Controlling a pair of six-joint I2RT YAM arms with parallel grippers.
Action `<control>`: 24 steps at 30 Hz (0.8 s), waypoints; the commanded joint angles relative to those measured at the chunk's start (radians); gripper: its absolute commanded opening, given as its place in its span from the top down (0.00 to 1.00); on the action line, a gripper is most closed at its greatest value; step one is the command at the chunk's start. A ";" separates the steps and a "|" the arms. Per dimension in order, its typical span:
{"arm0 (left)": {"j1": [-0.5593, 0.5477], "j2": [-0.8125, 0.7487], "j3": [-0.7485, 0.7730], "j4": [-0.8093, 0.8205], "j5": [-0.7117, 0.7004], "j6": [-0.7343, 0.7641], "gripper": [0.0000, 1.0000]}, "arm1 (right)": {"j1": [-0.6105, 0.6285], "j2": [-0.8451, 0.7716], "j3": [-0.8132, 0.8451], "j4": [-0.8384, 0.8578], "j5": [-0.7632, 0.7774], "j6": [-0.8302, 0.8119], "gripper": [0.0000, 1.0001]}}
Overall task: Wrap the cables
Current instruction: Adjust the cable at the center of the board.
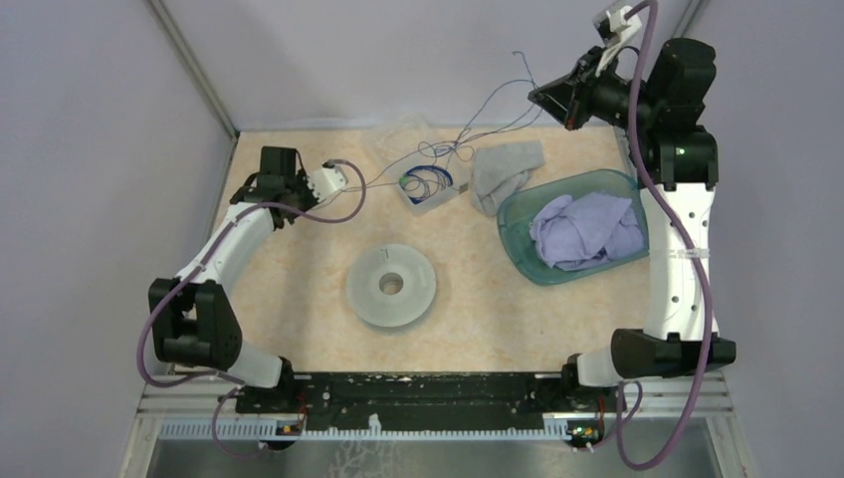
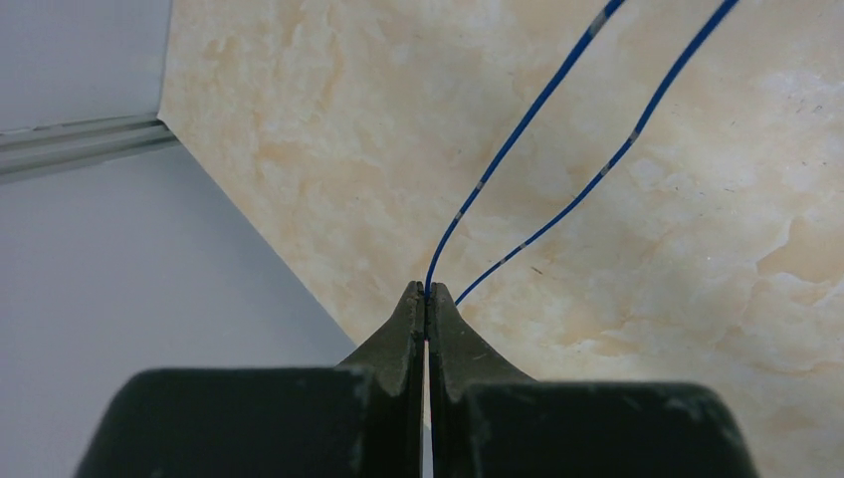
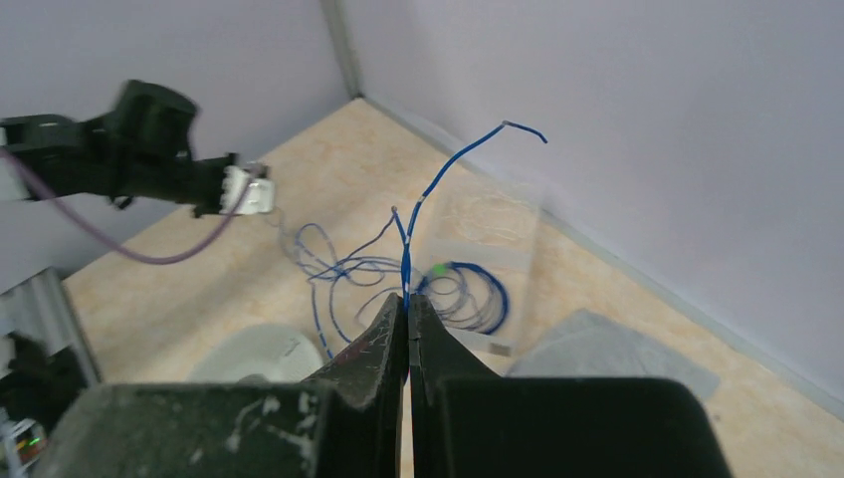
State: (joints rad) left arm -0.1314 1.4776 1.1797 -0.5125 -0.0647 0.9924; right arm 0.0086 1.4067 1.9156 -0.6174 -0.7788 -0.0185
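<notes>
- My left gripper (image 1: 346, 182) (image 2: 426, 294) sits low over the far left of the table (image 1: 299, 299), pointing right.
- Its jaws are pressed together on the cables (image 1: 373, 182) (image 2: 519, 129), with no gap to see between the tips.
- In the left wrist view, two thin strands run away from those tips over the tan surface. There they look blue with short pale bands.
- My right gripper (image 1: 537, 96) (image 3: 408, 304) is raised by the back wall at the far right, above table height, pointing left.
- Its jaws are also clamped shut on the cables (image 3: 405, 264). Two loose ends stick out past the tips, one short, one longer and bent over at its end.
- From above, the cables look dark and thread-like. They stretch from my left gripper to the clear tray (image 1: 438, 202) (image 3: 488, 229), tangle in loose loops there, then climb to my right gripper.
- A blue coil (image 1: 441, 179) (image 3: 468, 294) with a green end lies in the tray.
- The pale spool (image 1: 413, 299) (image 3: 264, 354) lies flat mid-table, nearer than the tray, and I see no cable on it.
- A grey cloth (image 1: 503, 169) (image 3: 597, 349) lies just right of the tray.
- The teal basin (image 1: 518, 249) beside it holds a lilac cloth (image 1: 587, 229).
</notes>
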 commanded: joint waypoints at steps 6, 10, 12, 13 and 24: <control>-0.016 0.028 0.047 -0.048 0.320 -0.057 0.94 | 0.016 -0.036 -0.137 0.326 -0.389 0.376 1.00; -0.037 0.015 0.120 -0.133 0.597 -0.088 0.62 | 0.099 -0.038 -0.129 0.190 -0.240 0.226 1.00; -0.040 0.011 0.174 -0.183 0.728 -0.109 0.43 | 0.115 -0.038 -0.160 0.212 -0.233 0.241 1.00; -0.040 0.009 0.198 -0.192 0.789 -0.128 0.32 | 0.120 -0.036 -0.169 0.217 -0.235 0.245 1.00; -0.210 -0.055 0.201 0.331 1.002 -0.704 0.01 | 0.246 0.014 -0.231 0.224 -0.344 0.207 1.00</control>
State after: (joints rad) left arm -0.2543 1.4708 1.4204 -0.4793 0.8589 0.5655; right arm 0.1982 1.4075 1.6814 -0.4347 -1.0622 0.2169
